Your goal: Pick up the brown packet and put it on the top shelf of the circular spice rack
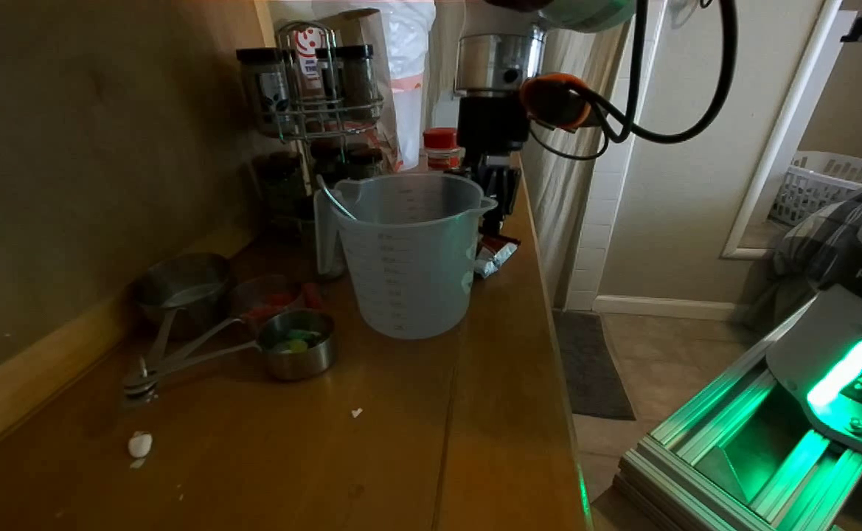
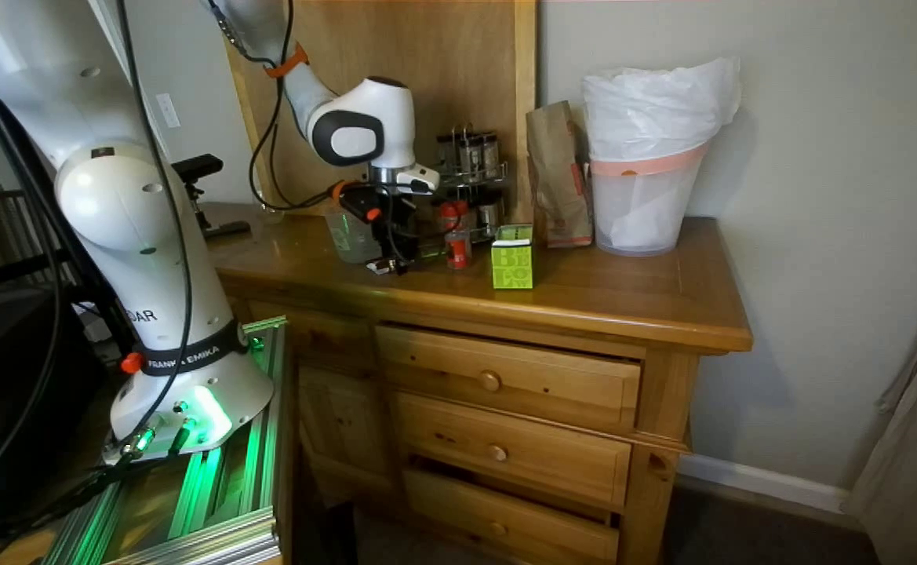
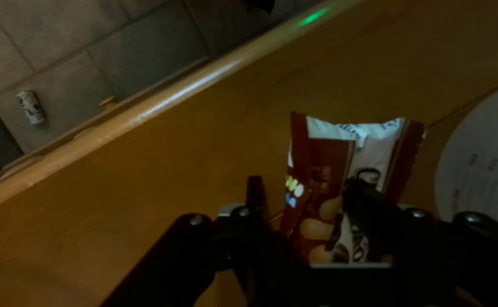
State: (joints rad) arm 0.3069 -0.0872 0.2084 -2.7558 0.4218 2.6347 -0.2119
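The brown packet (image 3: 321, 170) lies on the wooden counter, brown-red with a pale panel and silvery end. In an exterior view it shows (image 1: 497, 254) beside the jug, partly hidden by the fingers. My gripper (image 3: 304, 187) points down over it, open. In the wrist view one finger stands left of the packet with a gap, and the other overlaps its right part. The gripper also shows in both exterior views (image 1: 498, 221) (image 2: 394, 263). The circular spice rack (image 1: 335, 110), wire with dark-lidded jars on two tiers, stands by the back panel; it also shows elsewhere (image 2: 474, 179).
A translucent measuring jug (image 1: 412, 258) stands close beside the gripper. Metal measuring cups (image 1: 298, 354) lie near the wall. A red-lidded jar (image 2: 458, 243), a green box (image 2: 512, 267), a paper bag (image 2: 560, 176) and a white-lined bin (image 2: 638, 204) stand along the counter.
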